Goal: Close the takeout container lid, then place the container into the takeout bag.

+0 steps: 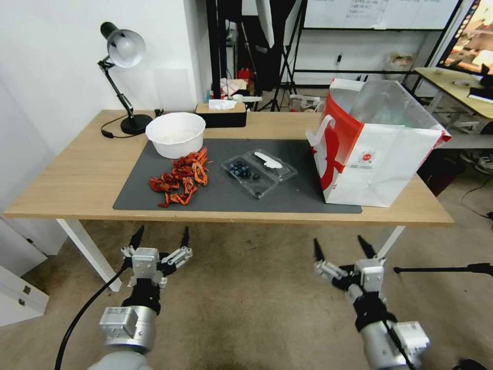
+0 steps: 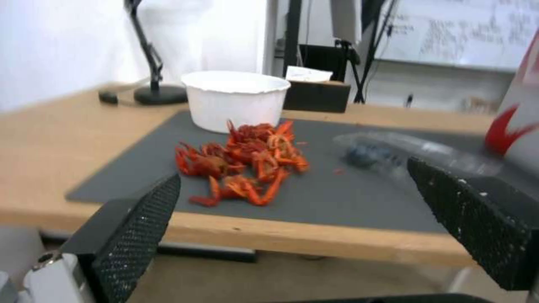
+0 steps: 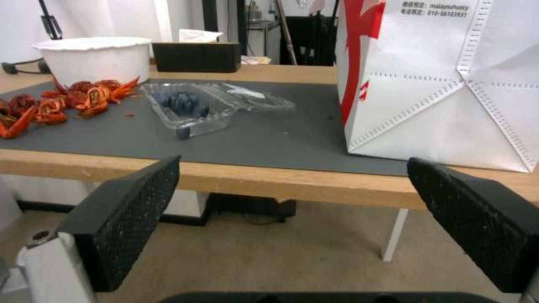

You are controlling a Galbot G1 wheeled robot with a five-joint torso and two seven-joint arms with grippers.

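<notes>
The takeout container point(image 1: 250, 176) lies open on the dark mat point(image 1: 287, 198), a clear clamshell with blueberries point(image 1: 241, 170) in its left half. Its lid point(image 1: 272, 165), carrying a white label, lies flat to the right of the berries. The takeout bag point(image 1: 377, 149), white with red side panels, stands upright and open at the mat's right end. My left gripper point(image 1: 160, 237) hovers open below the table's front edge, left of centre. My right gripper point(image 1: 342, 248) is open too, below the edge to the right. The container point(image 3: 191, 107) and bag point(image 3: 444, 80) appear in the right wrist view.
A round white bowl point(image 1: 175, 134) stands at the mat's back left, with a heap of red crayfish point(image 1: 181, 178) in front of it. A desk lamp point(image 1: 123, 77) and a black tissue box point(image 1: 222, 114) sit along the back. Floor lies between me and the table.
</notes>
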